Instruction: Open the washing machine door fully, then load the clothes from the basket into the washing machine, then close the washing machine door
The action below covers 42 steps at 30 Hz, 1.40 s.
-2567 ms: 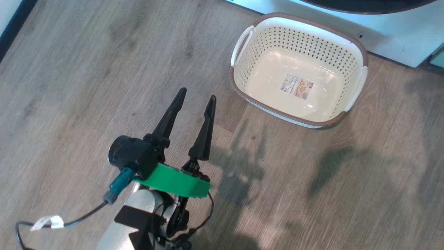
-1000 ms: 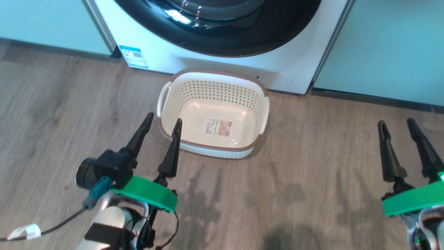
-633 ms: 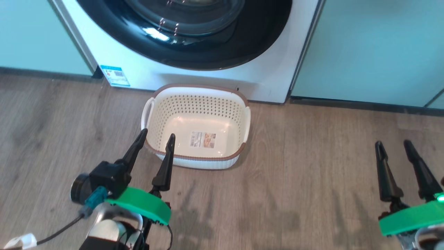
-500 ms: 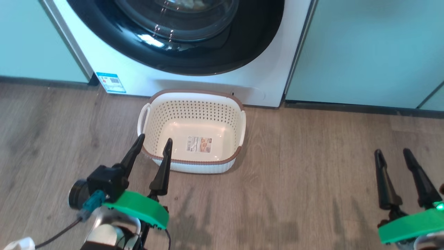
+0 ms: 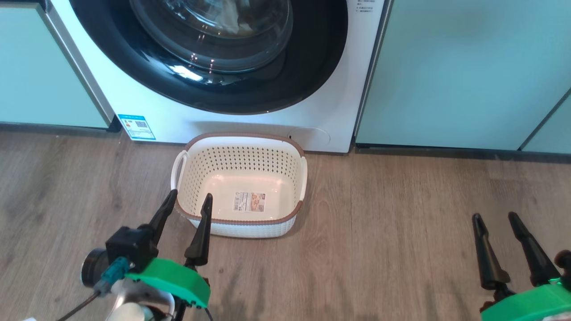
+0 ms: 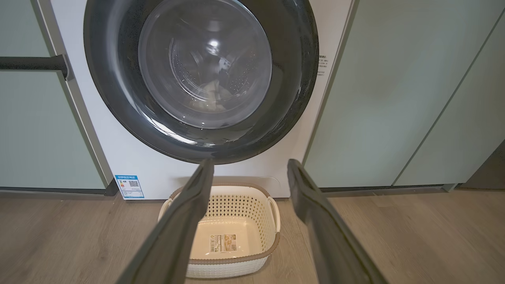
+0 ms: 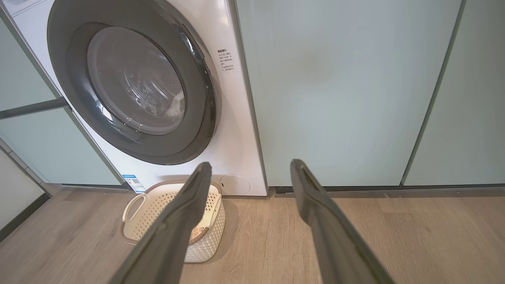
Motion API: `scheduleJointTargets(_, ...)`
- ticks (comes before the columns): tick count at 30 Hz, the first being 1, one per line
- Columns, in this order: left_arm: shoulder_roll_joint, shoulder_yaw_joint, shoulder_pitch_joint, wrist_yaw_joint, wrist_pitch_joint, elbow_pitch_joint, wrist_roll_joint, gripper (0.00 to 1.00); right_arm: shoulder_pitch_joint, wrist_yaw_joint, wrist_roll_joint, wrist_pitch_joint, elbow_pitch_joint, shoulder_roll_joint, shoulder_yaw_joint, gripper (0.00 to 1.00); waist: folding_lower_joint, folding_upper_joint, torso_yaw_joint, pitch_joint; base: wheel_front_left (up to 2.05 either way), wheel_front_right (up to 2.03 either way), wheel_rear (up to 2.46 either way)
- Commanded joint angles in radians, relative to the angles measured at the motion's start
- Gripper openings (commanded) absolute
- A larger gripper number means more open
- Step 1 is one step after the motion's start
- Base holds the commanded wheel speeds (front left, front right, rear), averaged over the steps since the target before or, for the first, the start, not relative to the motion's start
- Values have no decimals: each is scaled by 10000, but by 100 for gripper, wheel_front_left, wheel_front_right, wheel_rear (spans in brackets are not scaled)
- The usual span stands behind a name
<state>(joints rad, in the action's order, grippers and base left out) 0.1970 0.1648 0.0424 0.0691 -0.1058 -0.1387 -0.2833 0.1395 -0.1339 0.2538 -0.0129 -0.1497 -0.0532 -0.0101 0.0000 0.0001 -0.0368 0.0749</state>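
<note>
The white washing machine (image 5: 330, 89) stands ahead with the washing machine door (image 5: 312, 58) shut flat against its front. Through the glass, pale clothes (image 6: 213, 92) lie inside the drum. The basket (image 5: 241, 160) sits on the floor right before the machine, with just a label sticker on its bottom. My left gripper (image 5: 189, 196) hovers open at the basket's near left corner, nothing between its fingers. My right gripper (image 5: 494, 216) hangs open over bare floor, well to the basket's right. In the right wrist view the door (image 7: 197, 98) and basket (image 7: 150, 209) lie to the left.
Pale-green cabinets flank the machine on the right (image 5: 446, 67) and on the left (image 5: 35, 76). A small blue label (image 5: 136, 127) marks the machine's lower left corner. Wooden floor (image 5: 379, 223) stretches between the basket and my right gripper.
The head camera has swung round and tilted up, bringing the machine, its door and my right gripper into the picture. Both grippers are now open and empty.
</note>
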Motion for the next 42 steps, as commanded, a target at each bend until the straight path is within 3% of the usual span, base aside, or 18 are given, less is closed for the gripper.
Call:
scheduleJointTargets(1, 177, -412, -239, 61, -66, -313, -51, 100, -167, 32, -62, 39, -413, -33, 114, 100, 0, -1, 32, -56, 0, 0, 0)
scheduleJointTargets(36, 266, -95, -346, 156, -71, -290, -169, 100, -211, 32, 73, 4, 51, 26, 142, 100, 0, -1, 171, -159, 0, 0, 0)
scheduleJointTargets(37, 107, 281, 1, 132, -2, 27, -127, 0, 22, 0, 24, 70, 358, 63, -90, 0, 0, -1, 171, -159, 0, 0, 0)
scheduleJointTargets(42, -43, 377, 148, 119, 15, 606, -330, 0, 49, -2, 185, 78, 1030, 61, 22, 0, 0, -1, 173, -163, 0, 0, 0)
